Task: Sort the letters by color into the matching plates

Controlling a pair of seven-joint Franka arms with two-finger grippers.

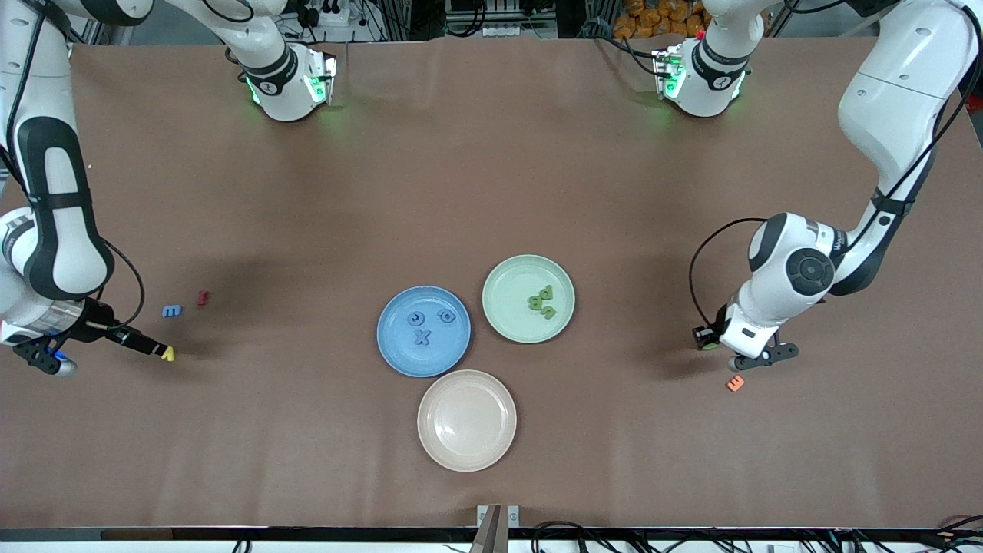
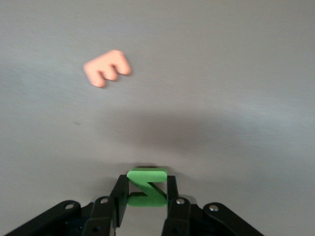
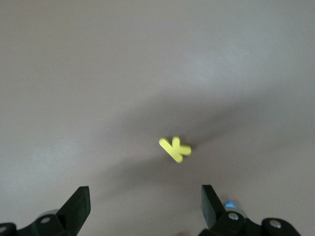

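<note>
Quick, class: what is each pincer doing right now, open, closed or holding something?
Left pincer: closed on a green letter, near the orange letter.
Right pincer: open, holding nothing, over the yellow letter.

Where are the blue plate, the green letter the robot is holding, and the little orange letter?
blue plate (image 1: 395, 355): front view, bare part near its rim.
green letter (image 2: 146, 187): left wrist view, its middle stroke, between the jaws.
orange letter (image 1: 735, 382): front view, its middle.

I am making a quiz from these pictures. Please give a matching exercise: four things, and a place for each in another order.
1. green Z
2. X
3. orange E
4. yellow K

a. in the blue plate
b. between the left gripper fingers
c. on the table under the open right gripper
d. on the table beside the left gripper

Pairs: 1-b, 2-a, 3-d, 4-c
</note>
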